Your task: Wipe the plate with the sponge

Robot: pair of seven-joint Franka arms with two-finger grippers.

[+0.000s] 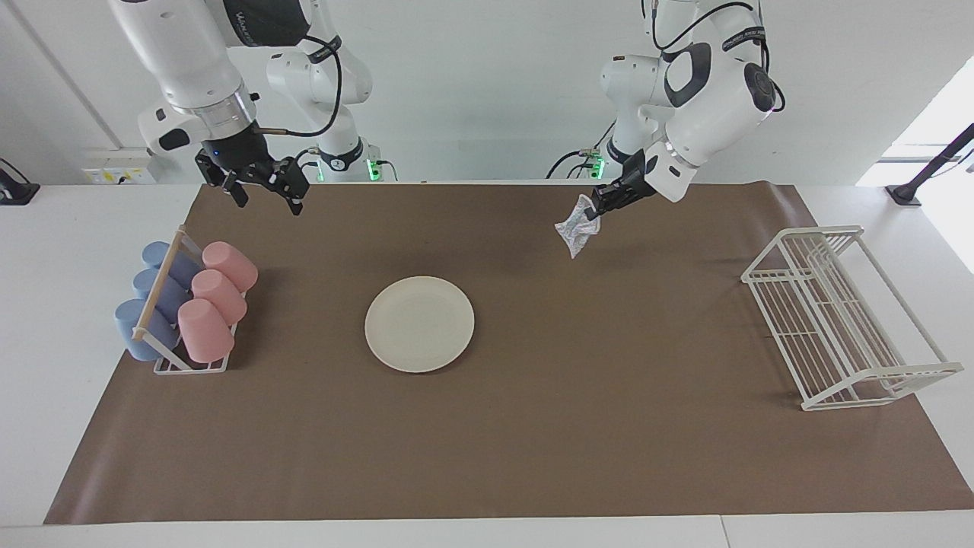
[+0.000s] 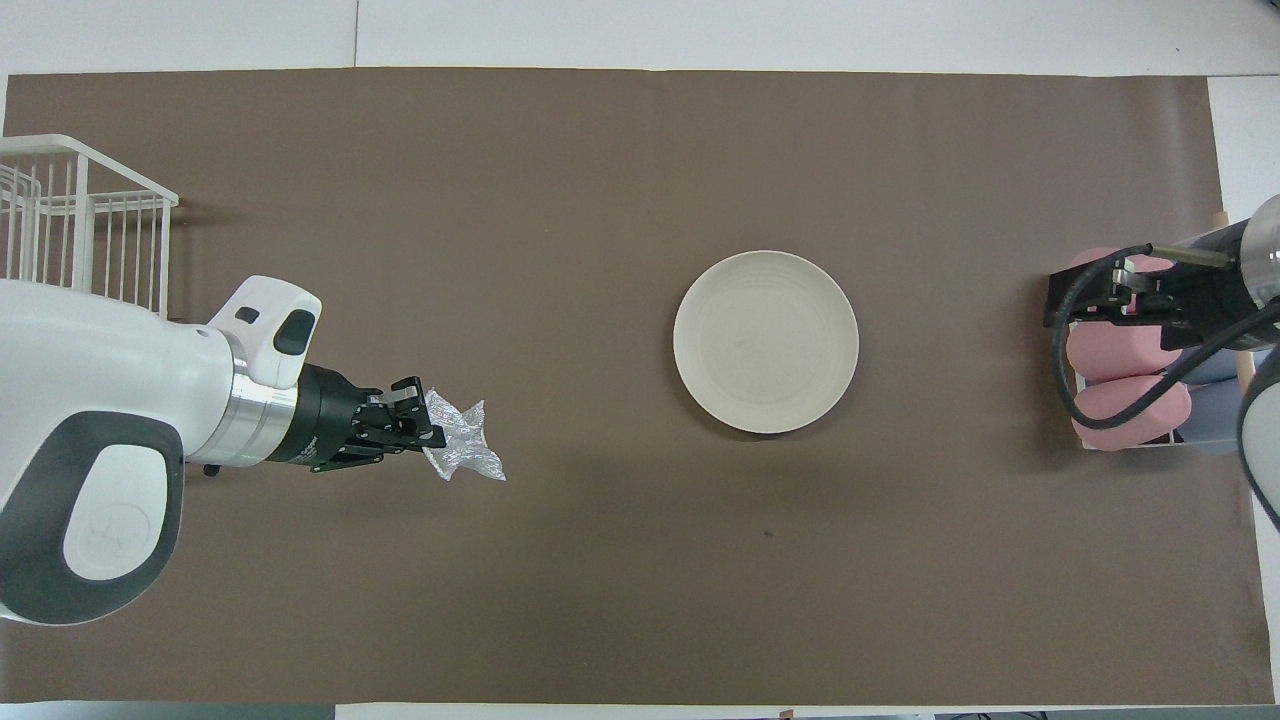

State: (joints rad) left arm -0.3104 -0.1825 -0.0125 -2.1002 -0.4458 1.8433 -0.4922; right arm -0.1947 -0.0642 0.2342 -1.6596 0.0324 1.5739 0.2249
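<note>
Take the plate [image 1: 419, 323] as the middle of a dial in the facing view, with twelve pointing at the robots, and read across from nine to three.

At nine o'clock, toward the right arm's end of the table [image 1: 46, 320], stands a cup rack [image 1: 190, 367]. It holds a row of three blue cups [image 1: 156, 293] and a row of three pink cups [image 1: 217, 298], all lying tilted on their sides, with a wooden bar across them.

At about ten o'clock the right gripper [image 1: 266, 196] hangs high in the air, its fingers spread wide apart with nothing between them. From overhead the right gripper [image 2: 1075, 300] partly covers one of the pink cups [image 2: 1110, 355]. Raised as it is, I can't be sure it is squarely over them rather than over the mat [image 1: 487, 457] just beside the rack.

The plate lies flat on the brown mat at the middle of the table, and neither gripper touches it. The overhead view shows the plate [image 2: 766, 341] well apart from both.

At two o'clock the sponge [image 1: 576, 233], a crumpled silvery lump, dangles in the air. The left gripper [image 1: 596, 211] is clamped on its upper edge. Seen from overhead, the left gripper [image 2: 425, 440] and the sponge [image 2: 462, 455] are over bare mat, between the plate and the left arm's end.

At three o'clock a white wire rack [image 1: 845, 320] stands at the mat's edge.
</note>
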